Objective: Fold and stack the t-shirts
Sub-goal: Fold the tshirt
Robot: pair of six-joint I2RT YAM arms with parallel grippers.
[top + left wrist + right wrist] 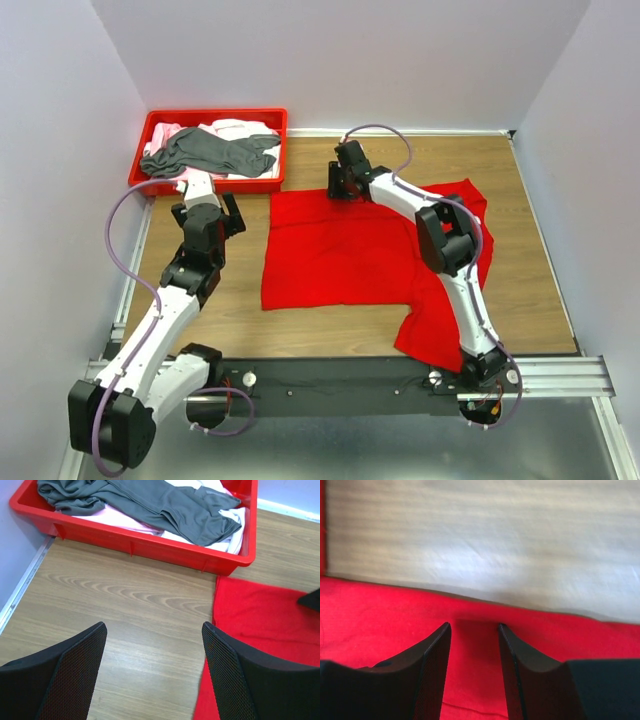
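A bright red t-shirt (340,250) lies spread on the wooden table, one part reaching toward the near edge at the right. My right gripper (345,185) is at the shirt's far edge. In the right wrist view its jaws (474,626) stand open, low over the red cloth (370,615), gripping nothing. My left gripper (207,212) is open and empty over bare wood (150,645), just left of the red shirt's edge (265,610). A dark grey shirt (210,150) (170,505) lies crumpled on pale pink/white shirts (240,128) (115,517).
The grey and pale shirts lie in a red plastic tray (215,114) (150,542) at the back left corner. White walls close the table on the left, back and right. A metal rail (350,375) runs along the near edge.
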